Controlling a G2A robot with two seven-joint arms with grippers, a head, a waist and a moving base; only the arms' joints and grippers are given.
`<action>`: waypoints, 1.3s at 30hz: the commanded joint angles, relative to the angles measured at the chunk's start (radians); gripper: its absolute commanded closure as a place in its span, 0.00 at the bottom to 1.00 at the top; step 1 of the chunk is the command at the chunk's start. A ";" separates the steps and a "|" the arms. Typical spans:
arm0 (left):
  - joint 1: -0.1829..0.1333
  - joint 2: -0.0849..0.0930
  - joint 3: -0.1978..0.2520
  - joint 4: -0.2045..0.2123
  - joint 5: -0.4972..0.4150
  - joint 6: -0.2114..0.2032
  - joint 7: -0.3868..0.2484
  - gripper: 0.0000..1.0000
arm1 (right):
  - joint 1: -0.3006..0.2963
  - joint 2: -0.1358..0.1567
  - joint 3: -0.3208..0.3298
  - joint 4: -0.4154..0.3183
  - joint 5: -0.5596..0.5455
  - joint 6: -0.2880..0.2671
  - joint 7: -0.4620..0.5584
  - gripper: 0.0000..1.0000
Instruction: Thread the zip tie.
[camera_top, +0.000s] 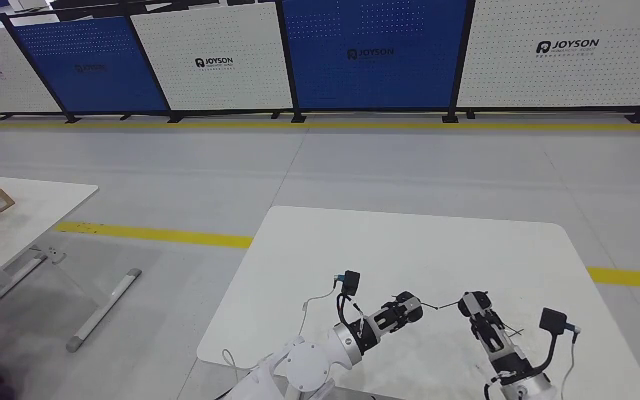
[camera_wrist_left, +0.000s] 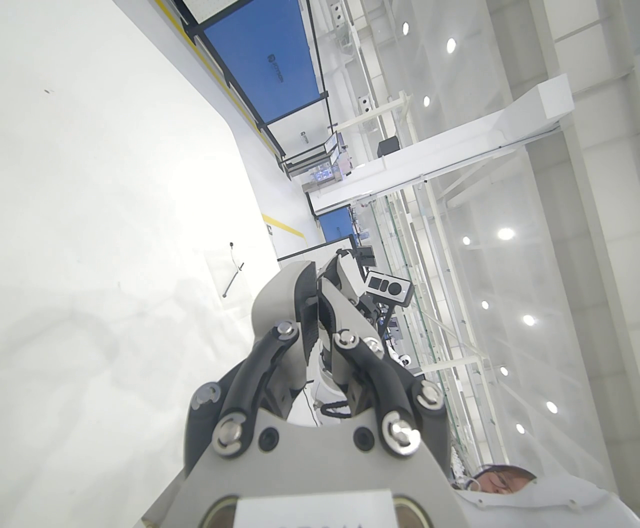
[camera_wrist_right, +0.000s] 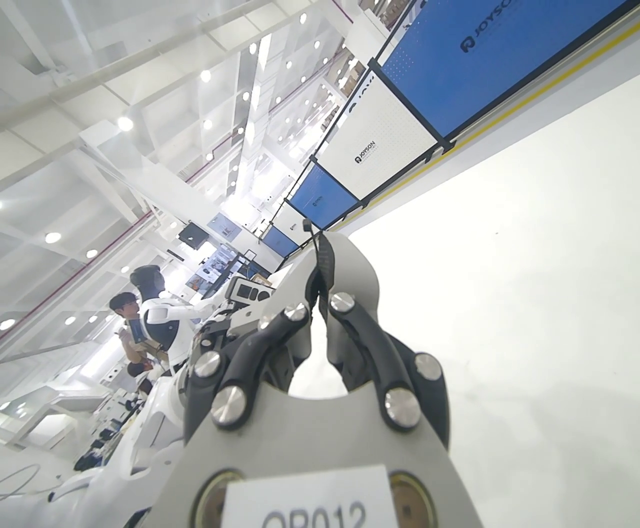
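Item: zip tie (camera_top: 437, 303), black.
Handling: probably light, thin, springy and slick. Best pinched just behind the head and near the tail tip.
Location: held above the desk (camera_top: 400, 250), near its front edge.
My right claw (camera_wrist_right: 322, 250): clamped on the head end.
My left claw (camera_wrist_left: 324, 272): closed, apparently pinching the tail.
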 joint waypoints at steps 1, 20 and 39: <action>0.000 0.000 0.000 0.000 0.000 0.000 0.000 1.00 | 0.000 -0.001 -0.001 0.000 -0.003 0.002 0.004 1.00; 0.000 0.001 0.001 0.011 0.022 0.010 0.003 1.00 | -0.011 -0.008 0.013 -0.012 -0.007 -0.002 -0.001 1.00; -0.033 0.004 0.011 0.116 0.068 -0.139 -0.061 1.00 | -0.019 -0.011 0.019 -0.013 -0.024 0.011 -0.029 1.00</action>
